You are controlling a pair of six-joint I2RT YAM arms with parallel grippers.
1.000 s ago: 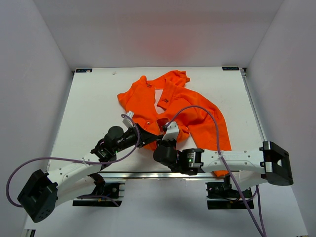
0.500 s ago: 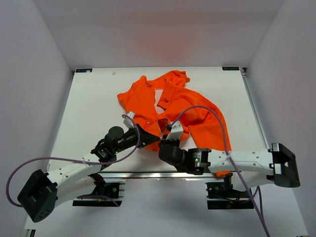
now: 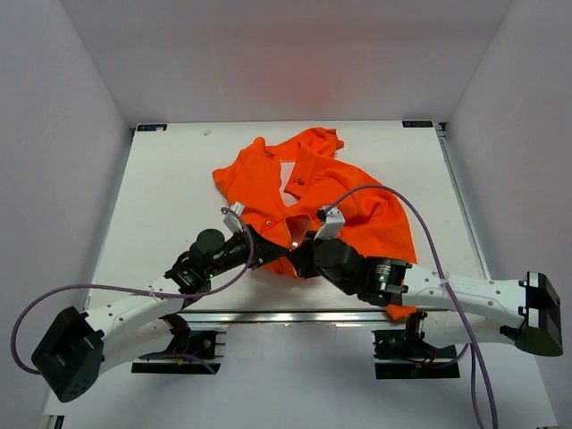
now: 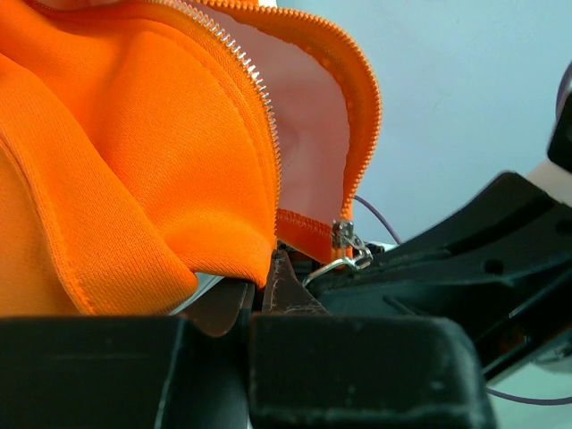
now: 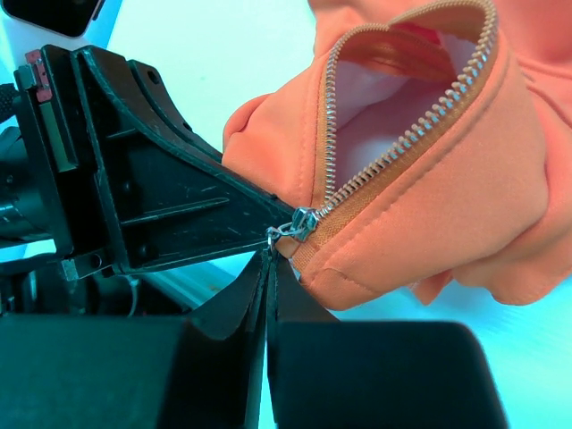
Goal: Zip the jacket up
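Bright orange soft-fabric jacket [image 3: 357, 219] is lying crumpled on the white worktop [image 3: 170, 197]. It's spreading from the far centre toward the near right, with its bottom hem reaching the near edge between the two arms. The front is gaping open over most of its length.

Left gripper [image 4: 259, 288]: jaws are sitting almost pressed together, pinching the folded bottom hem of the jacket just beside the zip end. Fabric is bulging up and to the left above them.

Right gripper [image 5: 268, 259]: jaws are pressing together, tips pinching the small silver metal pull tab [image 5: 281, 232] that is hanging off the silver zipper slider [image 5: 302, 221]. The slider is sitting at the very bottom of the zip, against the hem. Both rows of silver zipper teeth [image 5: 393, 152] are running into it and splaying apart right above it, showing pale lining inside.

The two grippers are meeting nearly tip to tip at the hem, left one reaching in from the left, right one from the right.

Labels: a white patch [image 3: 288, 170] is showing inside the far half of the jacket, any print too small to read. A small black tag [image 3: 152, 127] is sitting at the worktop's far-left corner, its pale marks also unreadable.
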